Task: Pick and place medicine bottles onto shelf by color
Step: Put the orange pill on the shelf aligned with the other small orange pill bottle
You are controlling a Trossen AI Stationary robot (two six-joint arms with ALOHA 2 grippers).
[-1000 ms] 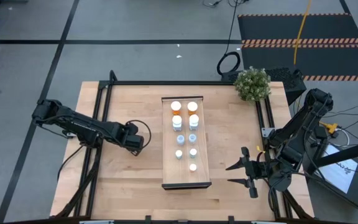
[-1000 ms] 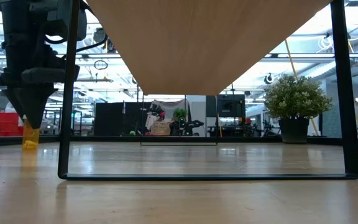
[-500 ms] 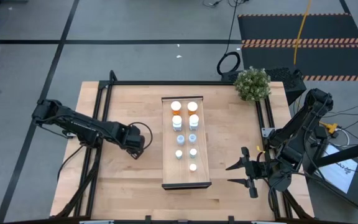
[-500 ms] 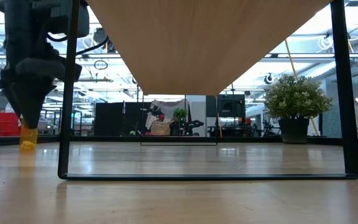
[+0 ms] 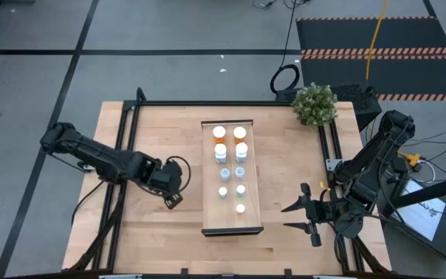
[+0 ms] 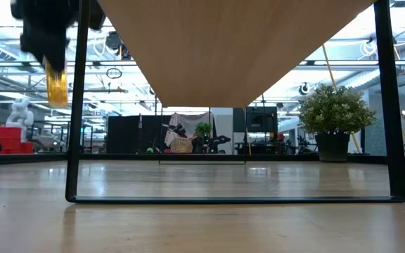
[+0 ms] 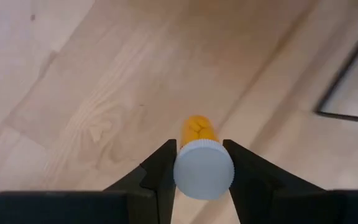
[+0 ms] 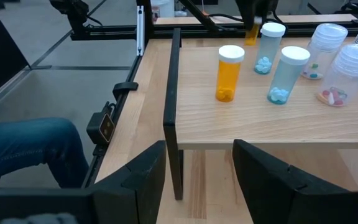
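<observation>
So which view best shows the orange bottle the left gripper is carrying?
The left wrist view: the orange bottle sits low in the centre of the frame, white cap clamped between the left gripper fingers. The low view shows it as a blurred orange streak lifted off the table; the right wrist view only a distant sliver; the high view hides it under the arm.

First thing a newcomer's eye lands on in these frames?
The left gripper pinches an orange bottle by its white cap, lifted off the table just left of the shelf. On the shelf stand rows of white-capped bottles, orange ones at the far end. The right gripper waits open near the table's right edge.
</observation>
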